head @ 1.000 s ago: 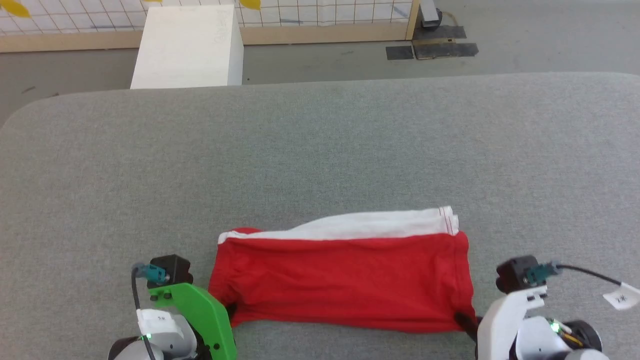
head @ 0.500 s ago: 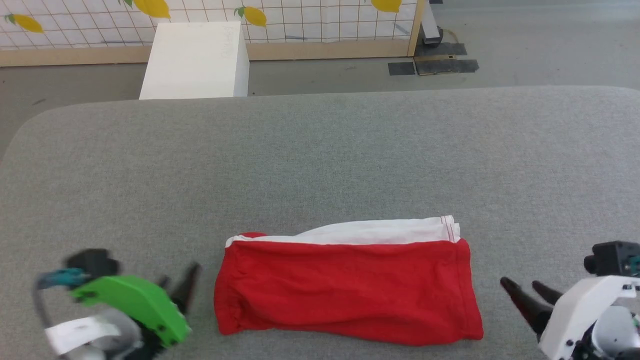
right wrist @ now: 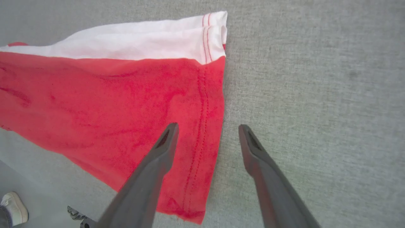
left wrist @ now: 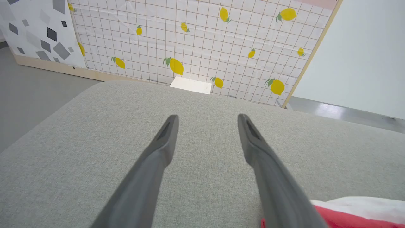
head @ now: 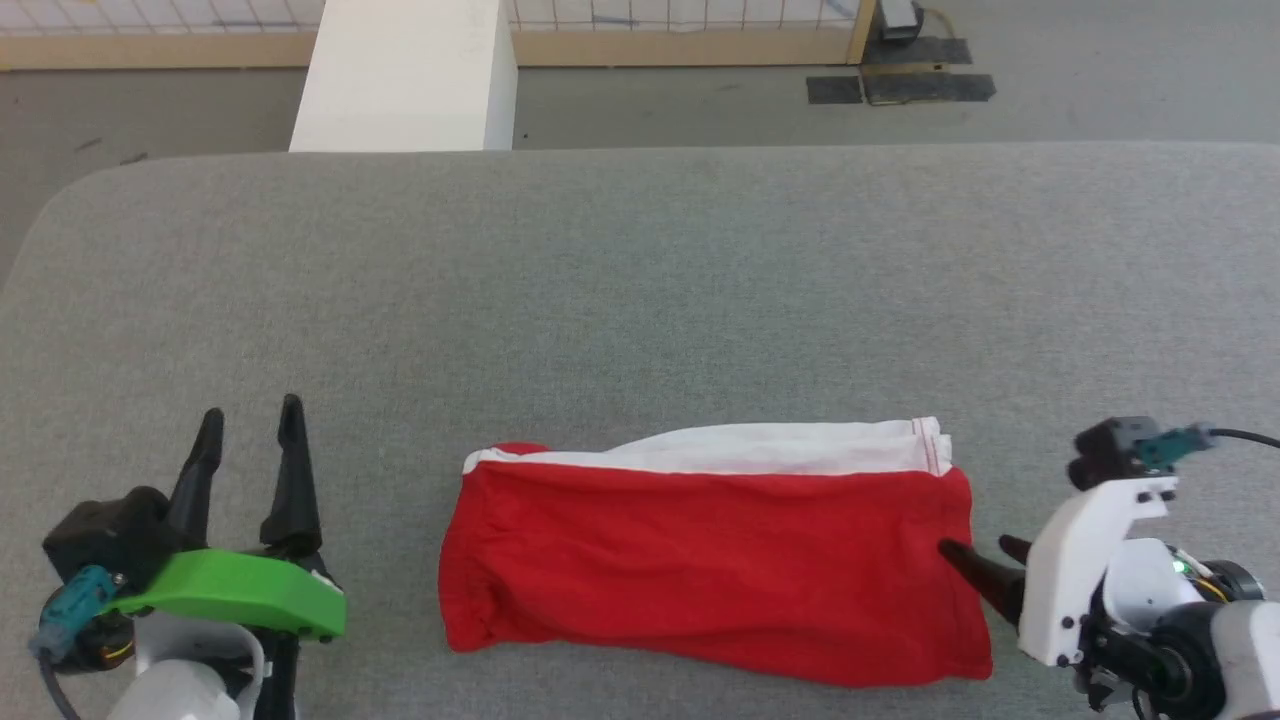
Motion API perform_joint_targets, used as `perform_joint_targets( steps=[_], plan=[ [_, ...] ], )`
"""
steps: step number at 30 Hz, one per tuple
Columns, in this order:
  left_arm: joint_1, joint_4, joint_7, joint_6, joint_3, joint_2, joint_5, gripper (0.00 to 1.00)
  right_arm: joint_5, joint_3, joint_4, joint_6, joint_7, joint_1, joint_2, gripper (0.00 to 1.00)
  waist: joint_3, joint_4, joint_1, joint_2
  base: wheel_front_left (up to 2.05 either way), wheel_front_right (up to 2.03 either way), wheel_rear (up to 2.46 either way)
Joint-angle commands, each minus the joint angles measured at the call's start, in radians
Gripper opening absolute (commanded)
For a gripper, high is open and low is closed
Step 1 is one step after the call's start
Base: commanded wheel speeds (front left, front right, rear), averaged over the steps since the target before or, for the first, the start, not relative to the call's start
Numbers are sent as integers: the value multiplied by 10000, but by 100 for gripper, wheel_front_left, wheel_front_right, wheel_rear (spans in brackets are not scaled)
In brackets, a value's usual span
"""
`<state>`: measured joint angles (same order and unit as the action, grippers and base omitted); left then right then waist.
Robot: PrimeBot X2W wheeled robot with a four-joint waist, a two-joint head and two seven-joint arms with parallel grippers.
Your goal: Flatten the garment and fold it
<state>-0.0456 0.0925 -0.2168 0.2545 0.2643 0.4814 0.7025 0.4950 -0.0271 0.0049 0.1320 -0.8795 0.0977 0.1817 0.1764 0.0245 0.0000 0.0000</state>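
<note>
Since half a second ago, your left gripper (head: 250, 410) has drawn away from the garment's (head: 710, 570) 9 o'clock edge and turned its fingers toward 12 o'clock. Your right gripper (head: 975, 545) has come in to the 3 o'clock hem. The head camera has shifted too, so only those relations are reported.

Left gripper: fingers spread, with grey padding showing between them in the left wrist view (left wrist: 207, 118). It sits at 8 o'clock in the head view, well apart from the garment. A corner of red and white cloth (left wrist: 348, 218) shows at 5 o'clock in the wrist view.

Right gripper: fingers spread and straddling the hem in the right wrist view (right wrist: 207, 126). One finger lies over red cloth and the other over bare padding. You cannot tell from these views whether either finger touches the fabric.

Garment: it lies folded into a long red band at 6 o'clock on the grey padded table (head: 640, 300), running from 9 to 3 o'clock. A white strip runs along its 12 o'clock edge. The surface is mostly flat, with light wrinkles and a stitched hem (right wrist: 110, 104).

Surroundings: a white block (head: 405, 75) stands at 11 o'clock beyond the table. A lemon-print screen (left wrist: 190, 41) stands behind it. A person's shoe (right wrist: 12, 207) shows at 8 o'clock in the right wrist view
</note>
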Motion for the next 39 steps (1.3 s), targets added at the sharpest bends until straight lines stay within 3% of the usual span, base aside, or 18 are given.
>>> perform_joint_targets(
  steps=[1,13,14,15,16,21,31,35,39],
  plan=[
    [-218,-143,-179,-118,10,-124,-221,100,-35,248,192,-13,65,230,123,100,194,121,0,0,0,0,0],
    [-592,-568,-445,-731,-289,-964,-1295,100,214,2115,1611,-13,464,1222,235,100,462,202,0,0,0,0,0],
    [-578,-588,-446,-781,-330,-1049,-1335,100,201,2135,1705,-13,511,1279,287,29,452,201,0,0,0,0,0],
    [-566,-599,-446,-814,-359,-1107,-1382,100,169,2109,1776,-13,576,1320,336,8,445,195,0,0,0,0,0],
    [-548,-606,-447,-860,-390,-1190,-1429,100,115,2097,1859,-13,640,1361,432,0,431,188,0,0,0,0,0],
    [-441,-700,-448,-1082,-497,-1450,-1600,100,65,1541,2176,-13,810,1404,853,0,316,105,0,0,0,0,0],
    [-310,-851,-449,-1343,-513,-1677,-1851,100,-1122,-818,3037,-13,630,1495,2001,0,110,-26,0,0,0,0,0],
    [-253,-931,-449,-1355,-477,-1711,-1865,100,-1600,-930,2919,-13,524,1590,2128,0,2,-64,0,0,0,0,0],
    [-148,-970,-446,-1325,-442,-1723,-1861,100,-1751,-365,1956,-13,31,1451,2291,0,-163,-88,0,0,0,0,0]
  ],
)
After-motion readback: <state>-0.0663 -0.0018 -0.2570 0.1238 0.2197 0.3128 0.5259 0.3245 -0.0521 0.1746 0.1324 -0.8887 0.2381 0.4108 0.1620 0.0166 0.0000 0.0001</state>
